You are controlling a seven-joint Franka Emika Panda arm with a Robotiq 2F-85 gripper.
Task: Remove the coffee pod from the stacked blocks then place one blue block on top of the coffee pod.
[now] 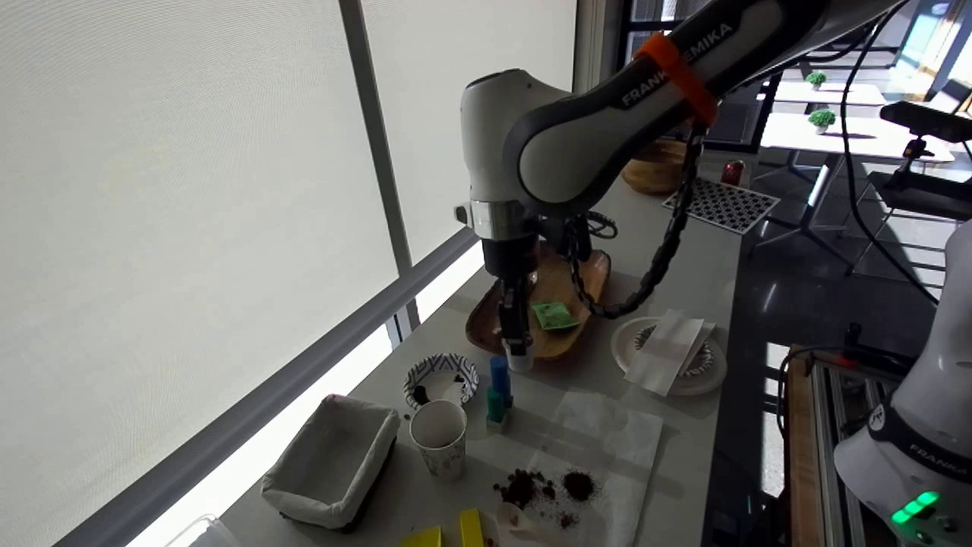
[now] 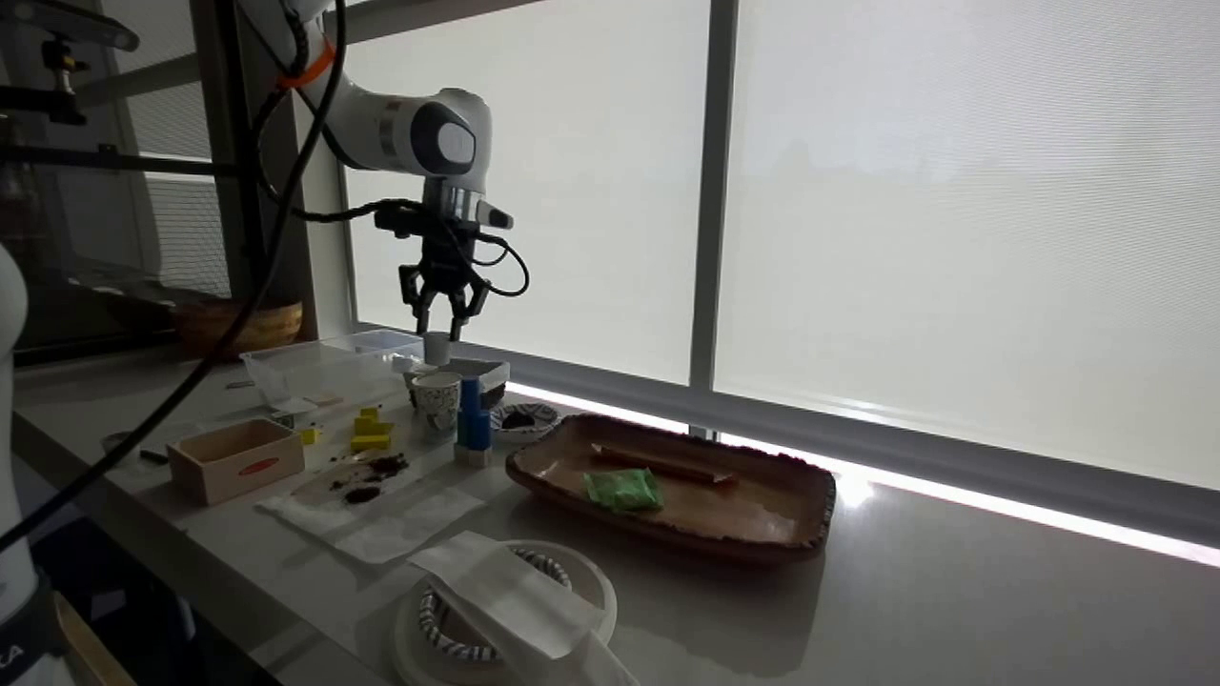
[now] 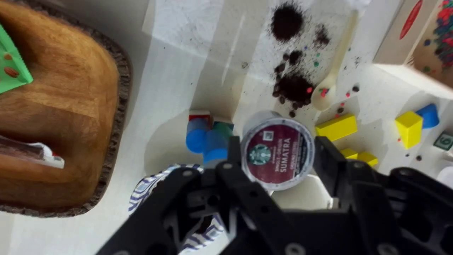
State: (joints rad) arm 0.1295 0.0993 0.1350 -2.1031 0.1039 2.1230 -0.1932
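As the wrist view shows, the claw (image 3: 277, 144) clamps the Sumatra coffee pod (image 3: 278, 154) between its fingers (image 3: 327, 159). In an exterior view, the pod hangs above the tabletop (image 2: 953, 591), off the stacked blocks (image 2: 472, 424). In an exterior view, a paper cup (image 1: 444, 457) stands near the blocks.

Coffee pod (image 1: 520, 362) in the claw (image 1: 518, 345), blue-topped stacked blocks (image 1: 498, 384) upright near a paper cup (image 1: 443, 457)

The coffee pod (image 3: 277, 153) bears a Starbucks logo (image 3: 260, 154), “SINGLE-ORIGIN SUMATRA”; robot arm (image 1: 577, 159), “FRANK”, “EMIKA”; robot base (image 1: 915, 425), “FRANKA”; dark cube (image 3: 443, 141), “6” or “9”.
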